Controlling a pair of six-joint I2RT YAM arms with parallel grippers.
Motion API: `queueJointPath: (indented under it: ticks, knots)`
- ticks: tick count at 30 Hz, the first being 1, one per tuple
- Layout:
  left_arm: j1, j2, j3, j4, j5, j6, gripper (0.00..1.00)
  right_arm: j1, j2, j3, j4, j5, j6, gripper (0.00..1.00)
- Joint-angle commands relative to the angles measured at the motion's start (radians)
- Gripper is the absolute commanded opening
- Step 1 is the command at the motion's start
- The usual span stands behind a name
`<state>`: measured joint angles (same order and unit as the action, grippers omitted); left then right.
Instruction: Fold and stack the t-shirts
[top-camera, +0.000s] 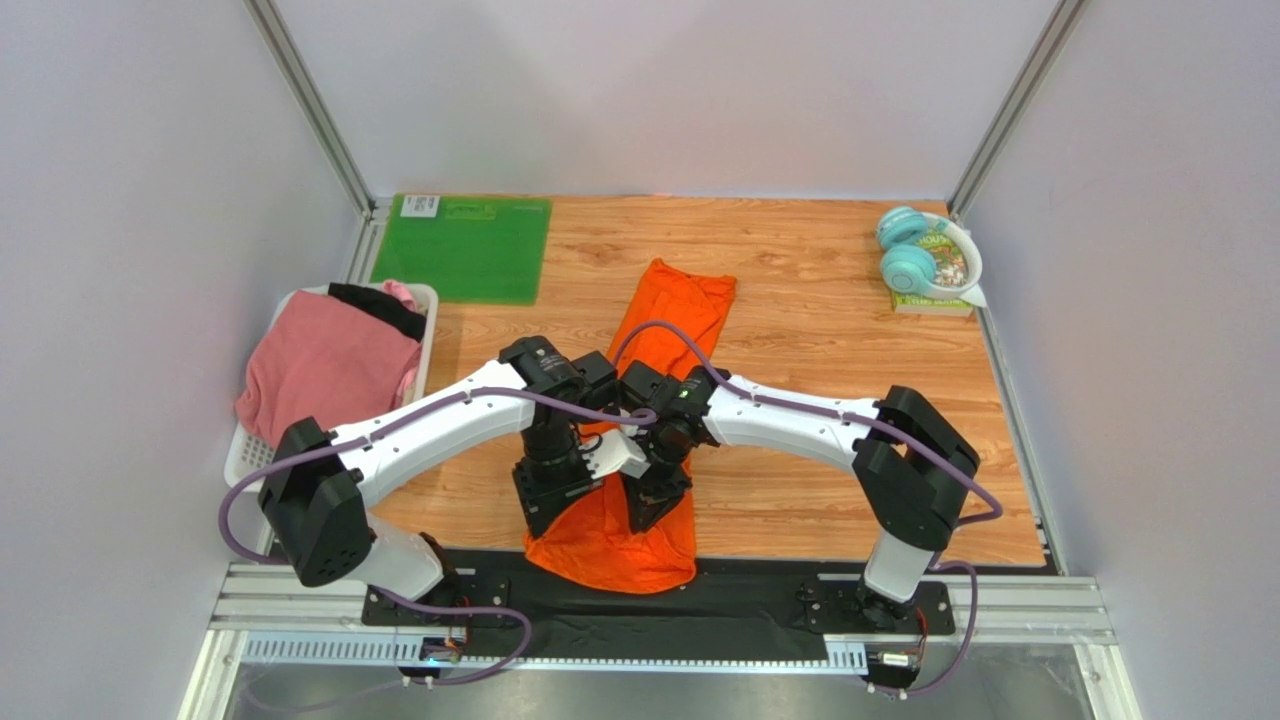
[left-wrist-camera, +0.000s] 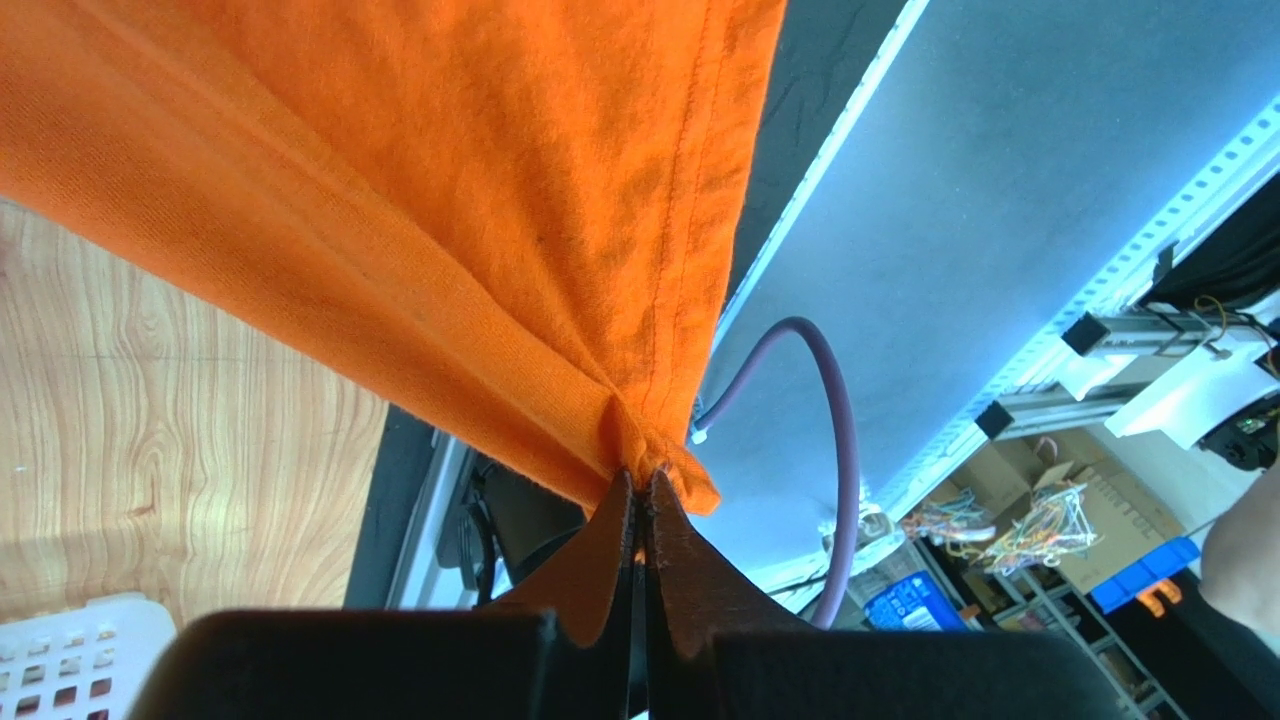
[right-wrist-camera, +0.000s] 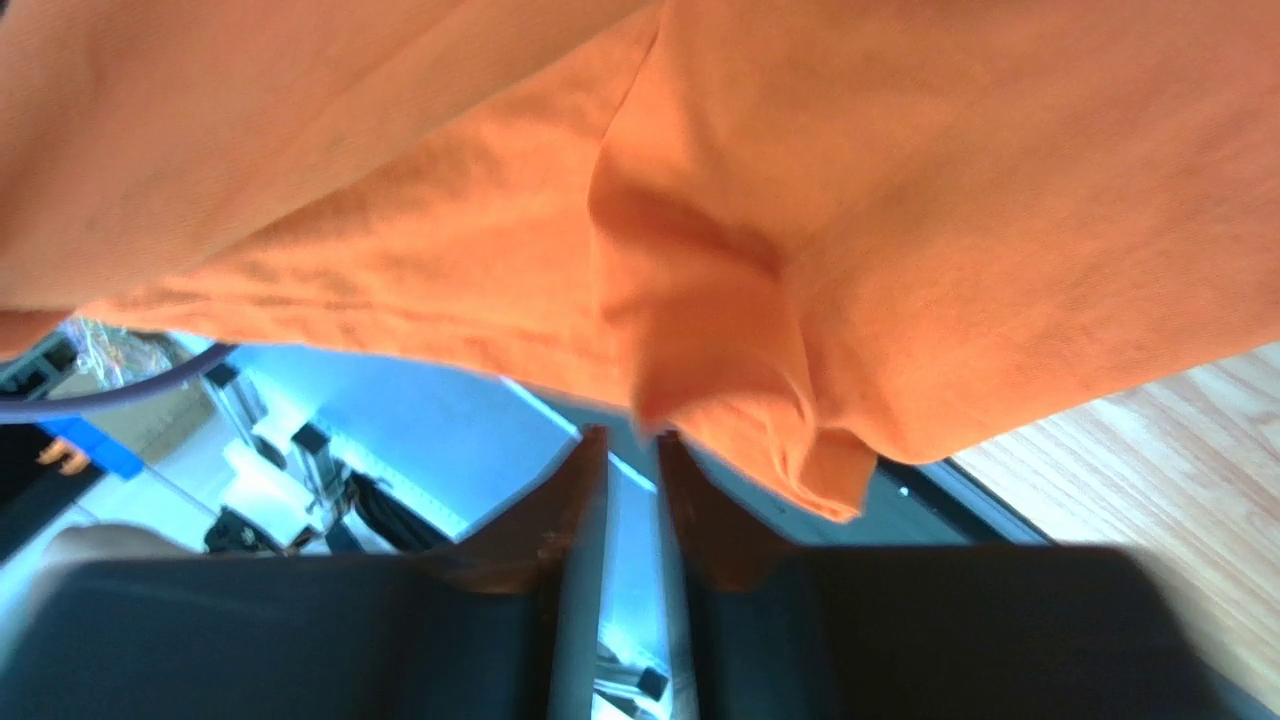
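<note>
The left gripper (left-wrist-camera: 646, 495) has its two dark fingers (left-wrist-camera: 601, 555) pressed fully together on the stitched hem of the orange t-shirt (left-wrist-camera: 451, 195), pinching a small bunched corner of cloth. The right gripper (right-wrist-camera: 631, 458) has its fingers parted by a narrow gap. Daylight shows between them, and a fold of the same cloth hangs just at their tips, not clamped as far as can be seen.

From above, both arms meet over the middle of the wooden table (top-camera: 812, 330). The orange shirt lies under them as a long, narrow, rumpled band. It runs from near the far edge of the table toward the near edge and spills onto the black base rail (top-camera: 751, 593).

The task looks to be at an early stage. The orange shirt is gathered lengthwise but not yet a neat fold. A pink t-shirt (top-camera: 323, 368) and a black t-shirt (top-camera: 376, 308) lie heaped in a white basket (top-camera: 425, 308) at the left edge, unfolded. No stack exists.

A flat green mat (top-camera: 458, 248) sits at the far left of the table. Teal headphones (top-camera: 906, 252) rest at the far right corner, well apart from the shirt. Nothing blocks the work, though the two arms crowd each other closely.
</note>
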<state>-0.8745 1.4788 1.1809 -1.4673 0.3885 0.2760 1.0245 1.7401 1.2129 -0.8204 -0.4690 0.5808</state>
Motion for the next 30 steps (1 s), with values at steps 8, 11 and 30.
queueJointPath:
  ticks: [8, 11, 30]
  knots:
    - [0.005, 0.117, 0.079, 0.435, 0.047, -0.031, 0.01, 0.076, -0.184, 0.055, -0.011, 0.211, -0.003, 0.48]
    - [0.005, 0.106, 0.074, 0.433, 0.053, -0.034, 0.01, -0.166, -0.254, 0.002, 0.007, 0.297, 0.013, 0.41]
    - [0.005, 0.023, -0.001, 0.518, 0.092, -0.084, 0.00, -0.661, 0.671, 0.886, -0.042, -0.050, 0.004, 0.31]
